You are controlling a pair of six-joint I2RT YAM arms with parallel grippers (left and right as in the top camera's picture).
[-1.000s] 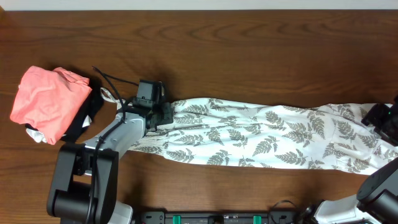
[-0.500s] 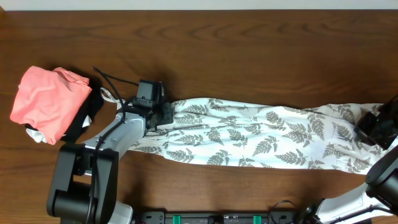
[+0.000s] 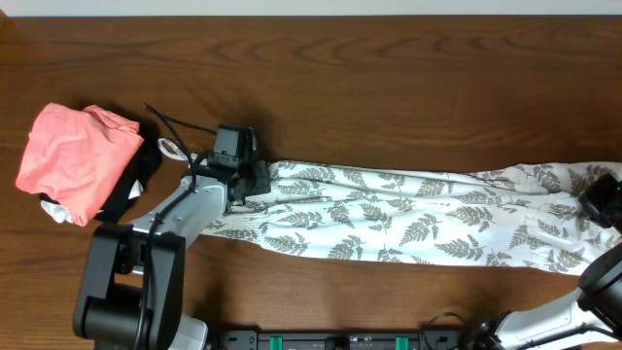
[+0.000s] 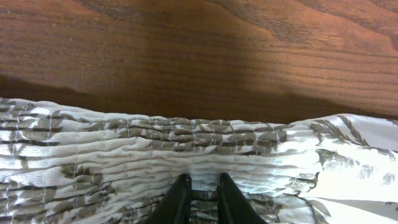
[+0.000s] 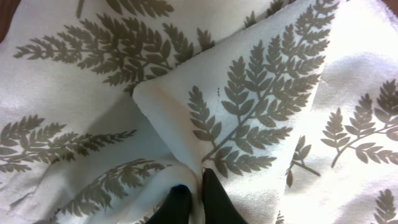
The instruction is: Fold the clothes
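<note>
I have the clothes (image 3: 408, 219) drawn out in one long band across the near half of the table (image 3: 389, 78), running from left of centre all the way to the right edge. The left arm rises from its base at the near left and leans up and to the right, with its wrist lowered over the garment's left end. There the left gripper (image 3: 255, 183) points down into the cloth. In the left wrist view its fingers (image 4: 178, 204) stand almost together, nipping the gathered, ribbed band of fabric.

The right arm comes up from the near right corner and is mostly cut off by the frame. The right gripper (image 3: 601, 199) sits at the garment's far right end. In the right wrist view its fingers (image 5: 215, 200) are pressed together on a raised fold of the fern print, which peaks just ahead of the tips.

At the far left, well apart, a salmon-pink garment (image 3: 78, 156) lies bundled on a black cloth (image 3: 136, 187).
</note>
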